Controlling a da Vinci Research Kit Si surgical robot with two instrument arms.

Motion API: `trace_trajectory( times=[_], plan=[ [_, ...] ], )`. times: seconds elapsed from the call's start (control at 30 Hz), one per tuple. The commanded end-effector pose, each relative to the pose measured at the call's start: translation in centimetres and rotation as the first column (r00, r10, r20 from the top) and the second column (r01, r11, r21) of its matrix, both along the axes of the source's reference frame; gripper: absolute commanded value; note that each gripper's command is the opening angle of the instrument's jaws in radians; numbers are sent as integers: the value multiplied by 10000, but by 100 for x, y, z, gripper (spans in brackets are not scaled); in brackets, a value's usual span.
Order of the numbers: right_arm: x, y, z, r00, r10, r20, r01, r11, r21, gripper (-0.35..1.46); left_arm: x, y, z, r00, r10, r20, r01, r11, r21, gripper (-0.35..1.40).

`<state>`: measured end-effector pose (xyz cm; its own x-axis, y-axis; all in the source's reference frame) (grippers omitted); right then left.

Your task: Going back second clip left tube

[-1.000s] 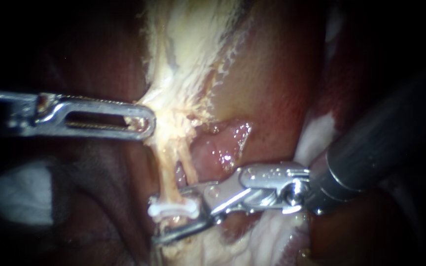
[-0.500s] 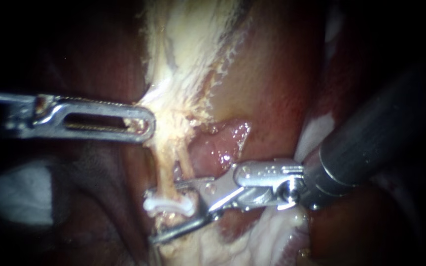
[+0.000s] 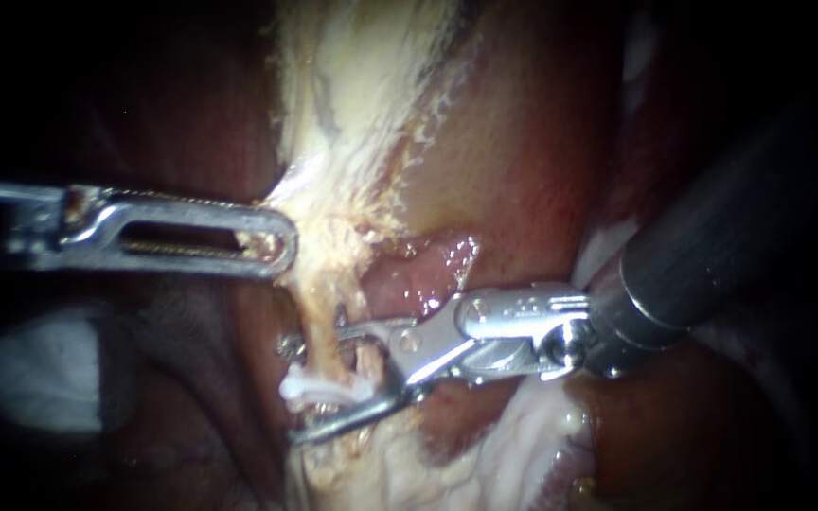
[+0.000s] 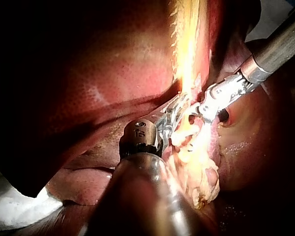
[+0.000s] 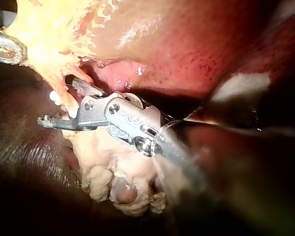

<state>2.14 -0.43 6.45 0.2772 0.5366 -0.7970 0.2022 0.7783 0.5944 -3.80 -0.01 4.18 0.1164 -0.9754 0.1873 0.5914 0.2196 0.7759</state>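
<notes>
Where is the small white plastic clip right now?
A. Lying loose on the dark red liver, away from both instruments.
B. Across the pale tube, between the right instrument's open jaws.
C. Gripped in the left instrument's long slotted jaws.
B: the small white plastic clip sits across the pale tube, with the jaws of the right instrument standing apart above and below it; the left instrument grips pale stringy tissue higher up.

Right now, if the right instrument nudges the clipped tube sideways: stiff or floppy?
Probably floppy: the tube is a thin strand, apparently stretched by the left instrument gripping pale tissue. Likely slippery: the tissue around it glistens. The clip looks rigid.
</notes>
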Motion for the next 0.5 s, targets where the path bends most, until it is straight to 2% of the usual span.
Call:
trace_trajectory(
  times=[0.03,0.37,0.5],
  plan=[
    [-5,-1,-2,10000,-41,-27,41,10000,-5,60,1,1,1,10000,8,10,-8,10000,-1,-35],
    [-63,-4,-18,9999,-150,-74,150,9999,4,60,4,3,5,10000,33,26,-33,10000,-1,-35],
    [-89,4,-24,9998,-109,-144,103,9991,-415,60,5,4,7,10000,40,30,-40,10000,-1,-35]
  ],
)
